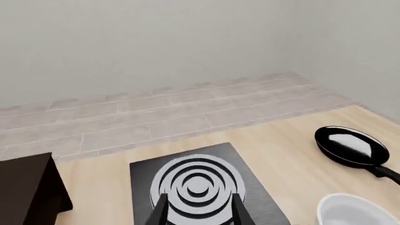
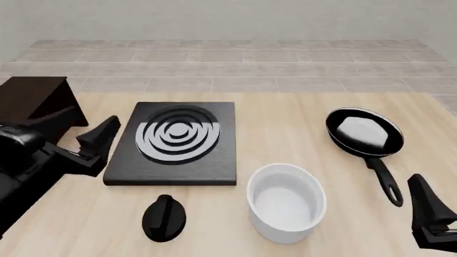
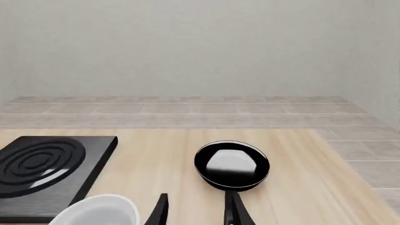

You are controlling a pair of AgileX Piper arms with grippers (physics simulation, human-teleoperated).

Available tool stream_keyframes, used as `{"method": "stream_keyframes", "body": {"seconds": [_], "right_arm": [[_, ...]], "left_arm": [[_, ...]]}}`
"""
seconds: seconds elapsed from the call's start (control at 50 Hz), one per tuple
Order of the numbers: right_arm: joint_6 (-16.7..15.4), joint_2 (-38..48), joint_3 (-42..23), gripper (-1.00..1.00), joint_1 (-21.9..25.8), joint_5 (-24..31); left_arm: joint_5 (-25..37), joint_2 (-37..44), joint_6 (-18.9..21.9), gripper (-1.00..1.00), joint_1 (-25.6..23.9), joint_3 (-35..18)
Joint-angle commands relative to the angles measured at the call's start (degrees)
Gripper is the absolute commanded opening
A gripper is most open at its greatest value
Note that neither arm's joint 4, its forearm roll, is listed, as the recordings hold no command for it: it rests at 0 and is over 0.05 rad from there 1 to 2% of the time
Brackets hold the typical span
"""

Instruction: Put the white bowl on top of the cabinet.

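The white bowl [image 2: 286,202] is sitting untouched just left of the right gripper [image 2: 431,214], whose fingers are spread. The left gripper [image 2: 96,142], also spread, is hovering beside the cabinet [image 2: 32,99]. Pinching the bowl's near rim squarely should keep it level.

Cabinet [image 2: 32,99] cut by front view's left edge, partly behind left arm. Right tool [image 2: 432,217] cut at front view's corner, gap unclear. Bowl [image 3: 100,211] cropped in both wrist views. Left tool [image 1: 198,211] fingertips only.
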Motion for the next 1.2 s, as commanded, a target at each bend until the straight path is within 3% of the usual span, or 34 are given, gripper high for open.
{"method": "stream_keyframes", "body": {"seconds": [0.02,0.2,0.26,0.38,0.44,0.62,0.68,1.1,1.2], "right_arm": [[0.0,0.0,0.0,1.0,0.0,0.0],[0.0,0.2,0.0,1.0,0.0,-0.2],[0.0,0.2,0.0,1.0,0.0,-0.1],[0.0,0.3,0.0,1.0,0.0,-0.3],[0.0,0.1,-0.1,1.0,0.0,0.1],[0.1,0.3,0.0,1.0,0.0,-0.2],[0.0,0.2,0.0,1.0,0.0,-0.1],[0.0,0.3,0.0,1.0,0.0,-0.3],[0.0,0.3,0.0,1.0,0.0,-0.3]], "left_arm": [[-0.4,10.5,0.7,1.0,-6.5,-6.9],[1.8,16.5,-0.8,1.0,-9.8,-12.2],[2.5,18.9,1.0,1.0,-12.6,-14.2],[2.9,19.9,1.5,1.0,-13.7,-15.2],[3.7,24.8,2.1,1.0,-16.1,-17.9],[3.7,24.8,2.1,1.0,-16.1,-18.0],[3.9,29.1,1.5,1.0,-16.9,-20.9],[10.6,36.9,2.6,1.0,-20.2,-29.3],[12.8,40.5,4.4,1.0,-19.7,-31.8]]}}
